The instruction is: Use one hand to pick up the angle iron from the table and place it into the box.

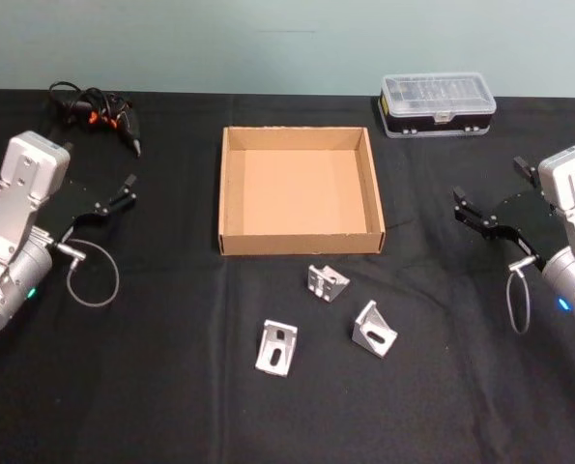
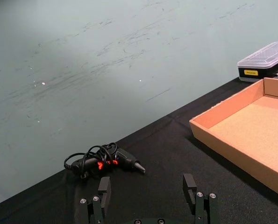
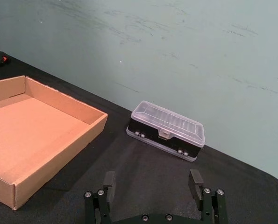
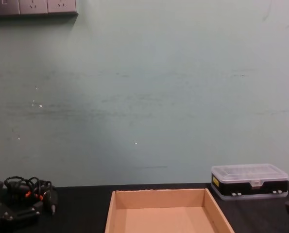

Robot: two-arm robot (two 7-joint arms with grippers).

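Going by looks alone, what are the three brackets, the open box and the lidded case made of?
The three angle irons look like bare metal, perhaps aluminium or steel: silver-grey with a dull sheen. The box is plain tan cardboard, matte, with thin low walls. The case seems to be plastic: a clear lid over a black base.

3 silver slotted angle irons loose on the black bench [image 1: 171,406], well apart from each other: near angle iron [image 1: 328,282] just in front of the box, left angle iron [image 1: 277,347] and right angle iron [image 1: 373,329] closer to the robot. Tan cardboard box [image 1: 226,193] sits mid-bench, open top, low walls
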